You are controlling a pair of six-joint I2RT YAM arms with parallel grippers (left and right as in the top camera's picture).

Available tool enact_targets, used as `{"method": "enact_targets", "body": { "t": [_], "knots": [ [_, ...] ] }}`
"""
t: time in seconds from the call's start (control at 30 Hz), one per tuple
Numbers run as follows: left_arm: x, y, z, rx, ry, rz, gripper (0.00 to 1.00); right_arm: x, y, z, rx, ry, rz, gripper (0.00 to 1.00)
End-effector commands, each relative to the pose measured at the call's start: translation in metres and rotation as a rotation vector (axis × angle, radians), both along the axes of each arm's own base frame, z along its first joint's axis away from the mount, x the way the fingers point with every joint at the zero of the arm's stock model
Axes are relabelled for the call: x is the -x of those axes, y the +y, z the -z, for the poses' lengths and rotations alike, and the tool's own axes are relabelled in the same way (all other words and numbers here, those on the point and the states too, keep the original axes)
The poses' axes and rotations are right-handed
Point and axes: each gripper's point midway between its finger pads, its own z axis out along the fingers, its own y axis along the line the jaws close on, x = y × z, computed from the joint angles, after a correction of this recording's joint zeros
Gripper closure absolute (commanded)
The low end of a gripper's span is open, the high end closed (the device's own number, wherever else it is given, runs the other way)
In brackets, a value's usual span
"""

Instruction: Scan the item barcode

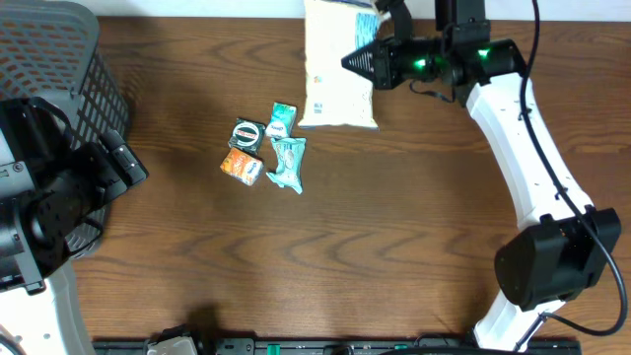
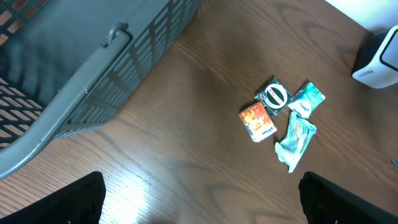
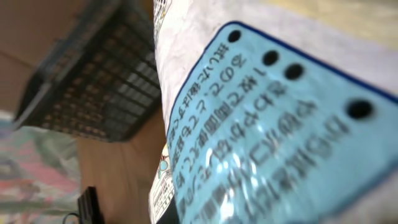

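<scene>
We're seeing a white bag showing a pale blue label with dark print and dots. We're also catching an orange packet, a black-and-white packet, a teal sachet, a teal wrapper and a grey gridded basket, all against the brown wood-grain table.

White bag: one. Orange packet: one. Black-green packet: one. Teal packets: two. Grey basket: one. White device: one.

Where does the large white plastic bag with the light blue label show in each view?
Overhead: white bag at top centre.
Left wrist: not in view.
Right wrist: white bag fills the right side.
Shared landmark: grey mesh basket, upper left in all three.
</scene>
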Motion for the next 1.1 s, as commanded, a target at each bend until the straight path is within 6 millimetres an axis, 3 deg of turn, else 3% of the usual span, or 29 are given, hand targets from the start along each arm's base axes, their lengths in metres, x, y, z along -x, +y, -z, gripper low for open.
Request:
{"method": "enact_targets", "body": {
  "t": [0.0,0.73,0.87,1.0,1.07],
  "knots": [
    [0.001,0.003,0.003,-0.003,0.013,-0.012,0.02,0.014,0.012,-0.02,-0.101,-0.003,-0.101,0.99],
    [0.001,0.003,0.003,-0.003,0.013,-0.012,0.02,0.013,0.01,-0.012,-0.082,0.049,-0.065,0.99],
    [0.001,0.003,0.003,-0.003,0.013,-0.012,0.02,-0.002,-0.008,0.019,0.075,0.099,0.094,0.97],
    [0.001,0.003,0.003,-0.003,0.013,-0.012,0.02,-0.019,-0.055,0.069,0.367,0.147,0.337,0.64],
    [0.001,0.003,0.003,-0.003,0.013,-0.012,0.02,-0.024,-0.076,0.088,0.48,0.164,0.419,0.57]
  ]
}}
